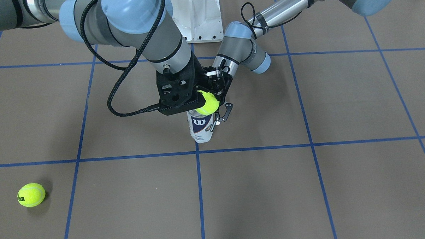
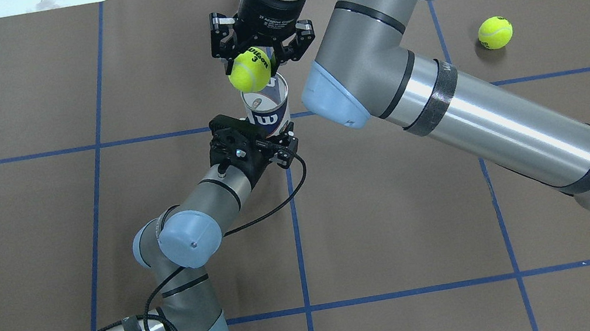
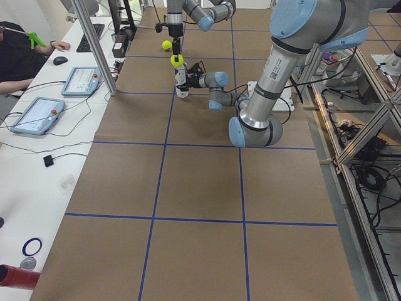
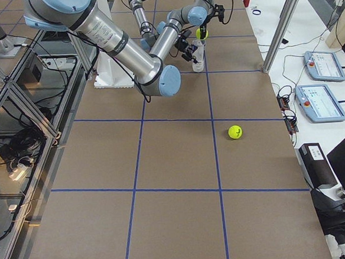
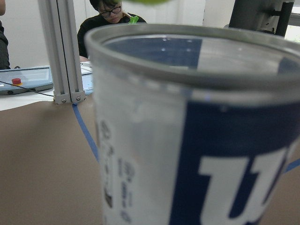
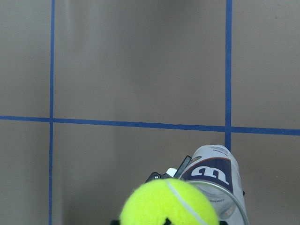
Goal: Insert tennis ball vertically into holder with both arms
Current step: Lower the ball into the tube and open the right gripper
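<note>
Right claw (image 2: 254,59) clamps tennis ball (image 2: 249,73) just above upright holder (image 2: 269,111) — left claw (image 2: 265,134) grips holder.

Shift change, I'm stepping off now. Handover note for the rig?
Left gripper: looks shut on the can, which stands upright on the table with its mouth open.
Right gripper: shut on the ball, just above the can's mouth.
Done: can gripped, ball grasped and positioned over it.
Left: lower the ball into the can and release.
Spare ball lies loose on the robot's right.
</note>
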### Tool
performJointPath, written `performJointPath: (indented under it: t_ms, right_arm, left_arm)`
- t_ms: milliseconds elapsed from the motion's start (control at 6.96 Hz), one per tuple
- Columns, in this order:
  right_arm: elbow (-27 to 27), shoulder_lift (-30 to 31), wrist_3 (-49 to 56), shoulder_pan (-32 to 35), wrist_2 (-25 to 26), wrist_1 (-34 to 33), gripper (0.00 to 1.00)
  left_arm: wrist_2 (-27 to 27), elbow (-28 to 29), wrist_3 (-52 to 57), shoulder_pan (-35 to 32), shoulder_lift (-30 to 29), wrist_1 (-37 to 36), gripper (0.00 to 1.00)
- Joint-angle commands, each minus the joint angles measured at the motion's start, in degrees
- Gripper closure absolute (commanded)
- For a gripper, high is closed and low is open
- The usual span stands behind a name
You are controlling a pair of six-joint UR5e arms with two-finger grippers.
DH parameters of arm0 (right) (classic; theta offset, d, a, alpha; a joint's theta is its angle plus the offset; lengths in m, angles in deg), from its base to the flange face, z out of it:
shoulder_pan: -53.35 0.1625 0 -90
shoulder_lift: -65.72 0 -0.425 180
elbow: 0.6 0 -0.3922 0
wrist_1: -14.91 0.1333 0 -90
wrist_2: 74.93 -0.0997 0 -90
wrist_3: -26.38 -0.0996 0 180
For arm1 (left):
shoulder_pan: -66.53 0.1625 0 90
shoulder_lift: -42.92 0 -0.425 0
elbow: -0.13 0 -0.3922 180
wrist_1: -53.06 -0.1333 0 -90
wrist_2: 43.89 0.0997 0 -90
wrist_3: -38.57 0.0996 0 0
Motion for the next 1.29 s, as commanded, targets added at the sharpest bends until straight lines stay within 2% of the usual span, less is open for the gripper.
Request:
performJointPath:
  t_ms: [0, 431, 575, 719, 1150]
  right_arm:
    - [0.4, 0.5, -0.1, 0.0, -0.1, -0.1, 1.0]
    - [2.0, 1.8, -0.1, 0.1, -0.1, -0.2, 1.0]
    - [1.9, 1.8, -0.1, 0.1, 0.1, -0.2, 0.42]
    - [2.1, 1.6, -0.1, 0.1, 1.3, -0.2, 0.01]
    - [2.1, 1.5, -0.2, 0.1, 1.3, -0.2, 0.01]
  left_arm:
    - [-0.1, 0.1, 0.0, -0.3, -0.1, 0.0, 0.2]
    - [-0.2, 0.2, 0.1, -0.7, 0.0, 0.0, 0.2]
    - [-0.2, 0.2, 0.0, -0.7, 0.0, 0.0, 0.2]
    - [-0.2, 0.2, 0.0, -0.7, 0.0, 0.0, 0.2]
    - [-0.2, 0.2, 0.1, -0.7, 0.0, 0.0, 0.2]
